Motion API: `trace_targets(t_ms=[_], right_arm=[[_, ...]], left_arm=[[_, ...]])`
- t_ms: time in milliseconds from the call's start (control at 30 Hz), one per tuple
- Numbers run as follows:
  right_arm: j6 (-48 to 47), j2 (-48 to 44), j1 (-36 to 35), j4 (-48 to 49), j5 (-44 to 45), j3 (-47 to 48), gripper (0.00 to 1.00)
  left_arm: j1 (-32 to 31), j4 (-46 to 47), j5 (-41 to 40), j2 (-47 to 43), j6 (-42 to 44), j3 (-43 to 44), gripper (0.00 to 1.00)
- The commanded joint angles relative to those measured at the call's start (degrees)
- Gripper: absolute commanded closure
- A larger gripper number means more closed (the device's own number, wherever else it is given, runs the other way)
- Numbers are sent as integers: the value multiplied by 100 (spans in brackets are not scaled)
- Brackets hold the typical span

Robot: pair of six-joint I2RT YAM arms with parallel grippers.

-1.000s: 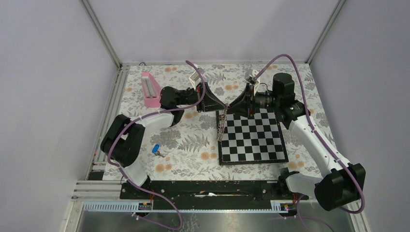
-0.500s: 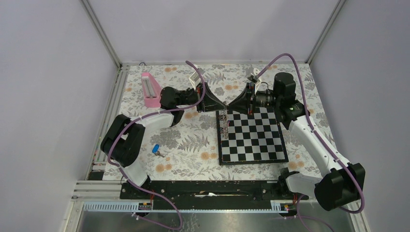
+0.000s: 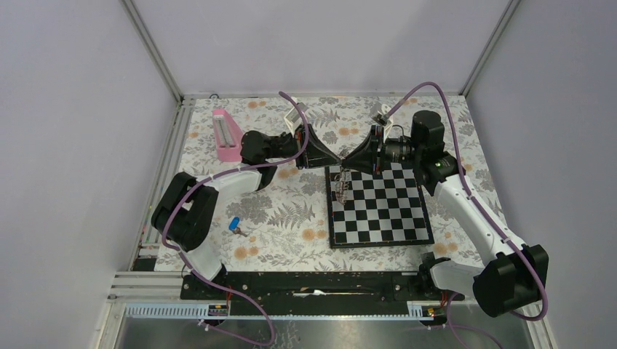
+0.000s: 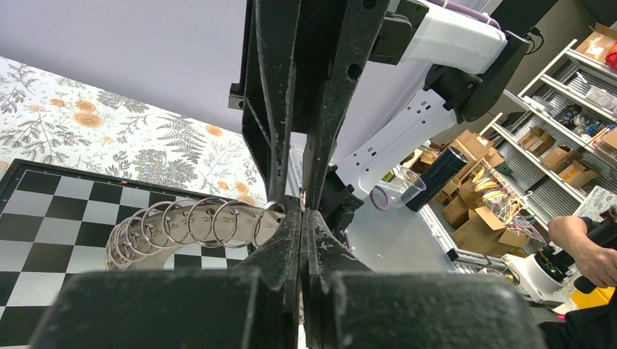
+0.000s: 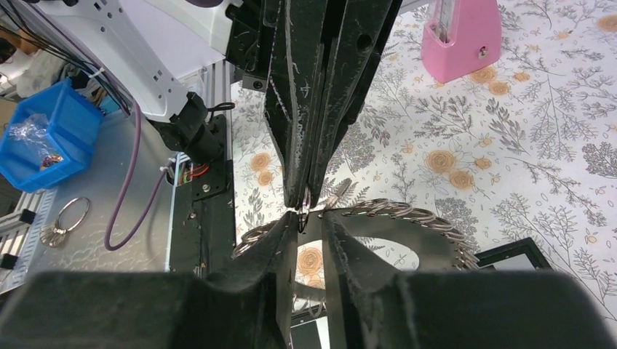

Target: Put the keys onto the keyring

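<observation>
Looking at this one, the keyring [image 3: 339, 185] isn't on the desk [image 3: 291, 211] at all. It's dangling in the air over the far left edge of the chessboard [image 3: 382, 211], right under where the two arms meet nose to nose.

The left jaws are pressed tight together on one spot of the band, so that side is basically the clamp that holds the ring up and steady. The right jaws come in from the opposite side with a thin gap showing between the fingers [image 5: 280, 247], tips right at the wire beside the left ones. I honestly can't tell if they're gripping it or only touching. My guess is this is the side meant to pry a coil open, which would explain why both bite so close together.

The blue key [image 3: 233, 225] sits on the floral desk near the left arm's base, well apart from the ring, with nobody holding it. So nothing's threaded yet. The pink metronome-looking thing [image 3: 226, 134] at the back left is out of the way.
</observation>
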State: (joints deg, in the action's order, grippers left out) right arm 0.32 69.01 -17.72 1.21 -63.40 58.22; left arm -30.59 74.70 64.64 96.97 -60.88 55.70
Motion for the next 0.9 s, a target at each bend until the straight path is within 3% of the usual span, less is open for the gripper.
trace_targets(t_ms=[0, 167, 233, 333, 533, 667, 867], right_arm=[[257, -36, 40, 404, -180, -12, 78], [285, -46, 40, 432, -226, 3, 99], [114, -62, 38, 247, -188, 74, 100], [-548, -51, 36, -571, 50, 326, 100], [-1313, 38, 15, -1708, 471, 713, 100], [-1467, 109, -33, -1945, 574, 789, 100], [-1675, 239, -96, -2285, 692, 933, 100]], left_arm=[[-17, 472, -139, -5, 36, 64, 100], [-13, 392, -101, 17, 175, 54, 100], [-9, 336, -43, 15, 266, 74, 100], [23, 141, 180, -6, 548, 158, 88], [84, -1983, 685, -202, 2264, 652, 73], [71, -3619, 776, -263, 3674, 1072, 71], [-8, -5063, 752, -213, 4816, 1538, 71]])
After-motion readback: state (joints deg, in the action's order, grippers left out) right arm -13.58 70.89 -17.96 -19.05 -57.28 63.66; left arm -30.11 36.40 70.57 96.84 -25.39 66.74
